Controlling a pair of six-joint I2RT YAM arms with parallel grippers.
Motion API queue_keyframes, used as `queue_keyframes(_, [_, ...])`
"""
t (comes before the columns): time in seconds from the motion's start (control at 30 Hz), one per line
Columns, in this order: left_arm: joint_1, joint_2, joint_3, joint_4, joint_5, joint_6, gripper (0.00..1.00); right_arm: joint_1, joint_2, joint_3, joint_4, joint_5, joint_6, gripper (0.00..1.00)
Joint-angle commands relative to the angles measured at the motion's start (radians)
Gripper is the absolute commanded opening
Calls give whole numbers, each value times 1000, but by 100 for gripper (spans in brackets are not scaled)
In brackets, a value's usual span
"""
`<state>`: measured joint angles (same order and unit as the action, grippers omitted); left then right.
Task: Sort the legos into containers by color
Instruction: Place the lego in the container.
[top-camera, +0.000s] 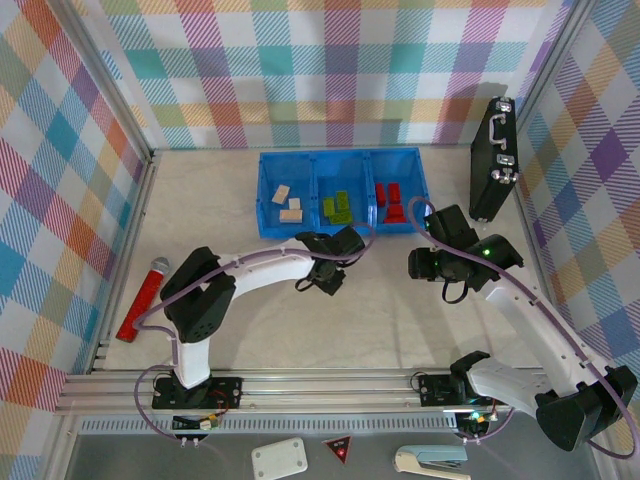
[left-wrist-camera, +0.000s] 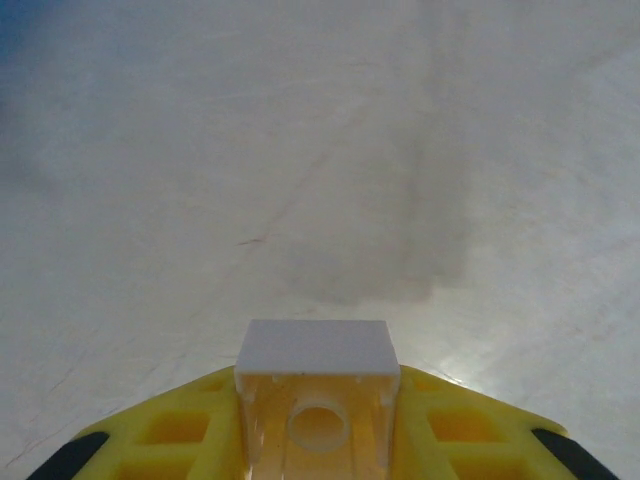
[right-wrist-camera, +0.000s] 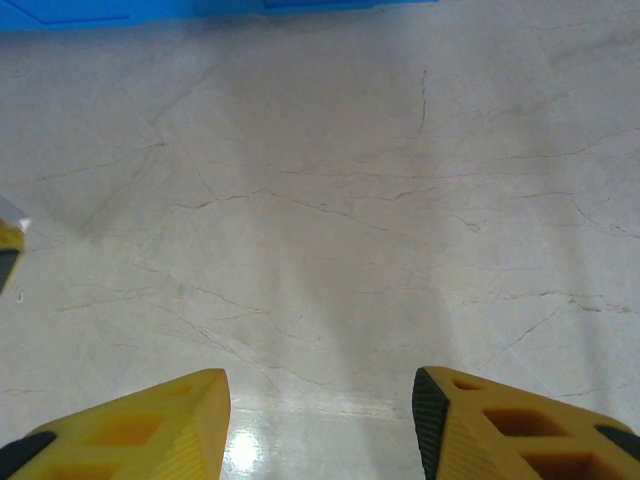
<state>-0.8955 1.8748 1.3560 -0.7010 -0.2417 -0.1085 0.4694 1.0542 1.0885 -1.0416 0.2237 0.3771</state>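
Between the yellow fingers of my left gripper (left-wrist-camera: 316, 400) sits a pale tan lego (left-wrist-camera: 316, 347), gripped just above the bare table. From above, that left gripper (top-camera: 326, 278) hangs in front of the blue three-part container (top-camera: 313, 180). Its left compartment holds tan legos (top-camera: 289, 205), the middle one green legos (top-camera: 337, 206), the right one red legos (top-camera: 389, 198). My right gripper (top-camera: 415, 265) hovers right of the left one, below the red compartment. Its fingers (right-wrist-camera: 320, 400) stand open over bare table, with the container's blue edge (right-wrist-camera: 200, 8) at the top.
A long red stick with a grey tip (top-camera: 143, 298) lies by the left wall. A black case with metal latches (top-camera: 494, 160) leans against the right wall. A metal rail (top-camera: 300, 385) runs along the near table edge.
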Motion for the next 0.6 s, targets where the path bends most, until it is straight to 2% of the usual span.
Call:
queue_keyframes(0.0, [42,-59,-22,6,-46,-133,32,0,-5,17,-15,-8,3,53])
queue_keyframes(0.23, [121,-81,-6,1,-72,-267,33,0,-2,13,-9,-14,7,53])
queue_keyframes(0.57, [214,-60,84,5,-61,-293,33,0,6,27,-12,-14,0,53])
